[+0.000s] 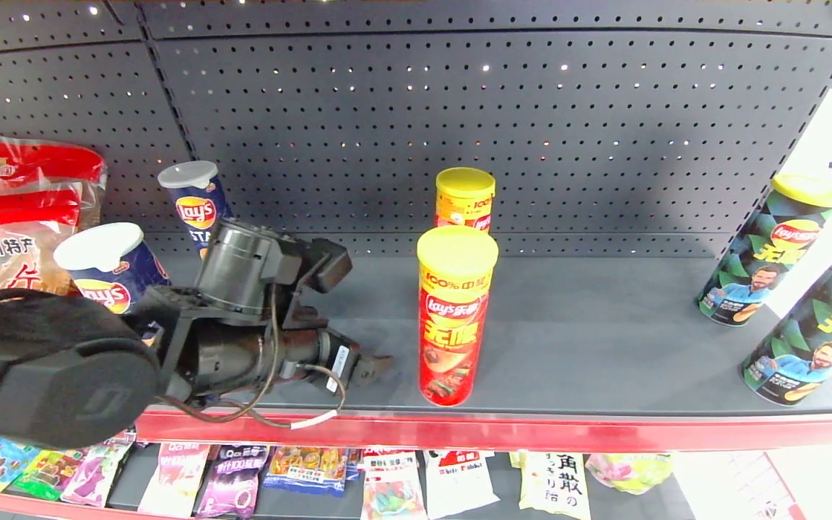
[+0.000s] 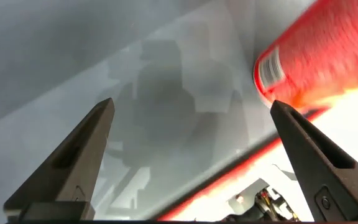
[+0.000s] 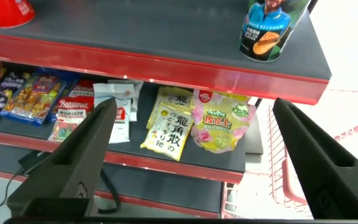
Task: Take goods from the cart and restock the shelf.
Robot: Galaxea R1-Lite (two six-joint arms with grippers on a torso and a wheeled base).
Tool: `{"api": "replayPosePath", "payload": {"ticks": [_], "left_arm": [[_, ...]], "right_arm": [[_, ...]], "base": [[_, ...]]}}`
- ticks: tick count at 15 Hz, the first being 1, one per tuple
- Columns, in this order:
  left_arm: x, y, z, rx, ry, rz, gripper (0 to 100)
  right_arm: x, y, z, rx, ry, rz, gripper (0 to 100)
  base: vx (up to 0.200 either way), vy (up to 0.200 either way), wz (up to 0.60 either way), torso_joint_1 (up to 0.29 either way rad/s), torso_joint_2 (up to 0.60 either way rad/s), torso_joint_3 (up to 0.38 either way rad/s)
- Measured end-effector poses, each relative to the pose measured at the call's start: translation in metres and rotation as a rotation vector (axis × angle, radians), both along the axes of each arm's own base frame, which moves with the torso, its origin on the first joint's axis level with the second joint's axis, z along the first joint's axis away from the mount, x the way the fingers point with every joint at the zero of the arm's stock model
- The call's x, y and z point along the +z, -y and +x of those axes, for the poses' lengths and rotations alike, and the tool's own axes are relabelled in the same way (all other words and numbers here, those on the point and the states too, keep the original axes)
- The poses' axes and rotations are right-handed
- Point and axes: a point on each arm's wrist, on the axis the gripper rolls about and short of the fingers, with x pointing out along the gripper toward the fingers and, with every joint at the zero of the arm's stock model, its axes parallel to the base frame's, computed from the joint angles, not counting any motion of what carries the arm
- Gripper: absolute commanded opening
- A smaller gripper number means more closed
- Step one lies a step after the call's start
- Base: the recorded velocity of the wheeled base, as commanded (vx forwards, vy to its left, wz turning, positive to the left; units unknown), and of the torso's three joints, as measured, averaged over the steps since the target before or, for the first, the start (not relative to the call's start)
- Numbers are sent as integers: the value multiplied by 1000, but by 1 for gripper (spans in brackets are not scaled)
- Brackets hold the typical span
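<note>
Blue cans (image 1: 109, 267) at the left of the shelf (image 1: 604, 339), two deep. Left gripper (image 2: 192, 104) low over the shelf, spread wide, holding nothing. Red can (image 1: 454, 318) upright just beside it near the front lip, lined up with the rear can (image 1: 464, 198). Reads as a finished placement. Green cans (image 1: 770, 253) far right, same row logic. Right gripper (image 3: 194, 102) also wide open and empty, below shelf level near the cart (image 3: 344, 146), probably staged for the next pick.

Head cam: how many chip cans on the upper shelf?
6. Two blue cans at left, two red cans mid-shelf, one behind the other, two green cans at right. The left arm may hide more.
</note>
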Motion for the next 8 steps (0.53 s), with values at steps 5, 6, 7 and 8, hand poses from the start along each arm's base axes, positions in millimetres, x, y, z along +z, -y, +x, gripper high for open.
{"api": "replayPosePath", "payload": {"ticks": [5,6,7,8], "left_arm": [[48,-56,-78,17,38,-19,100],[57,-71,-100,36,51,-13,100],[65,-90,-126,71,78,-4,100],[70,-108,-151,116,114,0,100]], "right_arm": [[-11,-2,3,44,-43,9,100],[-11,-1,3,34,-43,16,100],[-9,-1,2,18,-43,20,100],[-7,-1,2,-11,-42,19,100]], "base": [[0,0,0,0,0,0],[0,0,0,0,0,0],[0,0,0,0,0,0],[0,0,0,0,0,0]]}}
